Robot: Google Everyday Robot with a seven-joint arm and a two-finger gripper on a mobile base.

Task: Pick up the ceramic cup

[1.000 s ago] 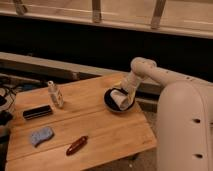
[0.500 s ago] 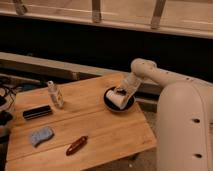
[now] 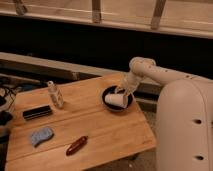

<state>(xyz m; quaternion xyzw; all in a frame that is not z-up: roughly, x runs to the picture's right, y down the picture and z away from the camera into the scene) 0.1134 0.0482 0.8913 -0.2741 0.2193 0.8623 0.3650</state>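
The white ceramic cup (image 3: 114, 100) lies tilted on its side over the dark round dish (image 3: 108, 95), at the right side of the wooden table (image 3: 95, 122). My gripper (image 3: 120, 91) is at the end of the white arm, right at the cup's upper right end, above the dish. The cup's open mouth faces right. The contact between the gripper and the cup is hidden by the wrist.
A slim white labelled bottle (image 3: 55, 94) stands at the table's left. A black flat box (image 3: 37, 112), a blue sponge (image 3: 40, 135) and a reddish-brown oblong thing (image 3: 76, 145) lie at the front left. My white base (image 3: 185, 130) fills the right.
The cup and gripper have shifted slightly over the dish; the rest of the table is unchanged.
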